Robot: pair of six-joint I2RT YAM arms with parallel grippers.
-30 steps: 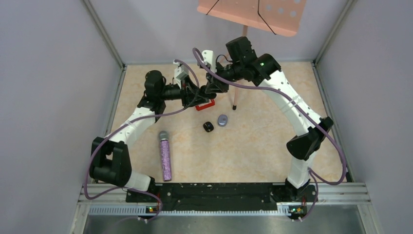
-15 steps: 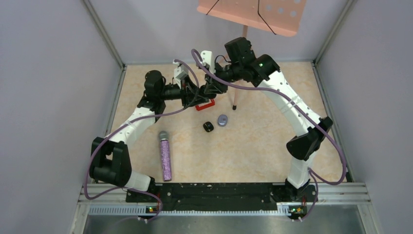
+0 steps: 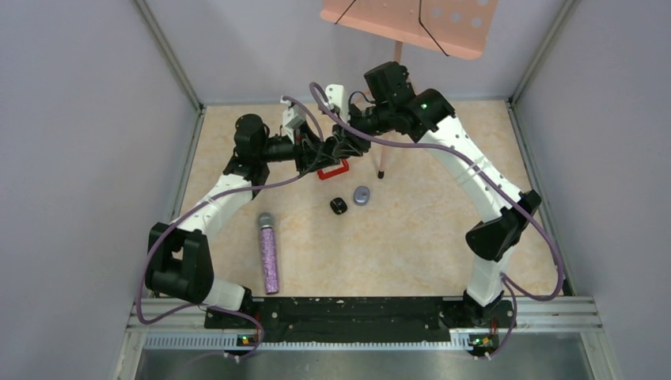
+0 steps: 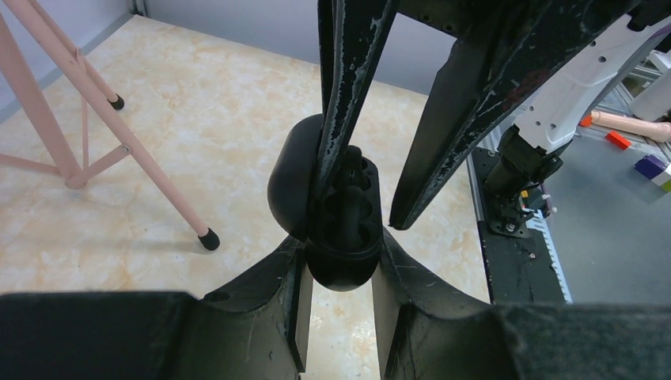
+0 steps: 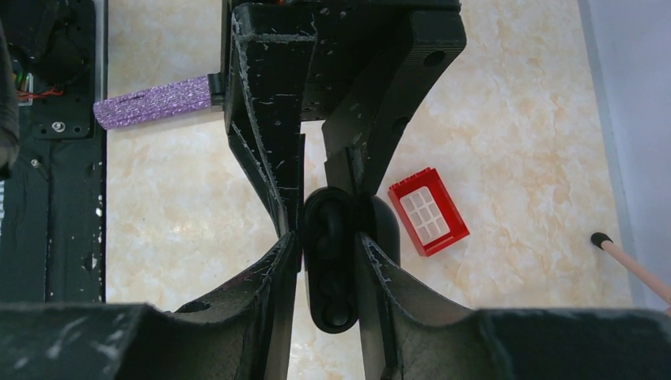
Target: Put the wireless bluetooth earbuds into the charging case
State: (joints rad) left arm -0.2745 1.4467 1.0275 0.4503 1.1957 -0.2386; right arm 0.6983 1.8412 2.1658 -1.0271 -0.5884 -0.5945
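A black charging case point(image 4: 344, 265), lid open, is held in the air between both grippers. My left gripper point(image 4: 342, 241) is shut on its lower end. My right gripper point(image 5: 328, 247) comes from the other side, its fingers point(image 4: 348, 95) close against both sides of the case base point(image 5: 331, 305). A black earbud point(image 4: 353, 178) sits in a well of the case. In the top view the grippers meet at the back middle: left point(image 3: 319, 152), right point(image 3: 342, 146). No pinkish-purple earbuds show.
A red box point(image 3: 333, 169) lies under the grippers. A small black item point(image 3: 339, 206) and a grey oval case point(image 3: 362, 195) lie nearer the middle. A glittery purple microphone point(image 3: 268, 252) lies front left. A pink stand's foot point(image 3: 380, 172) is beside the right arm.
My right gripper has opened slightly around the case. The things on the table have not moved.
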